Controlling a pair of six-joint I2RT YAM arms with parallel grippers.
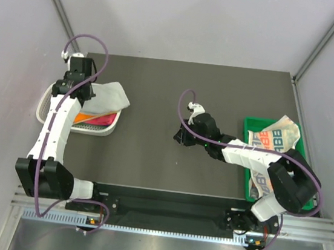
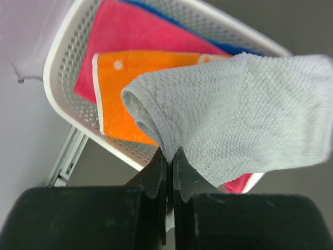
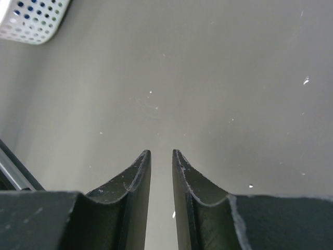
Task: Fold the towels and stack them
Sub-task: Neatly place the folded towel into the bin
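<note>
My left pincer (image 2: pixel 167 156) is clamped tight on a bunched edge of the grey waffle-weave towel (image 2: pixel 244 114). The towel drapes toward 3 o'clock over the white mesh basket (image 2: pixel 60 67), which sits at the tabletop's 9 o'clock. I judge the cloth light, limp and grippy, and a corner hem would be the better hold for spreading it.

Beneath it lie an orange white-dotted towel (image 2: pixel 119 99), a pink-red towel (image 2: pixel 119 31) and a blue towel (image 2: pixel 229 48).

My right pincer (image 3: pixel 161 153) hovers slightly parted and empty over the dark tabletop (image 3: pixel 208 78).

At 3 o'clock, the green plastic tray (image 1: pixel 256 122) carries a white towel (image 1: pixel 272 138) printed with letters, seemingly "ABB".
</note>
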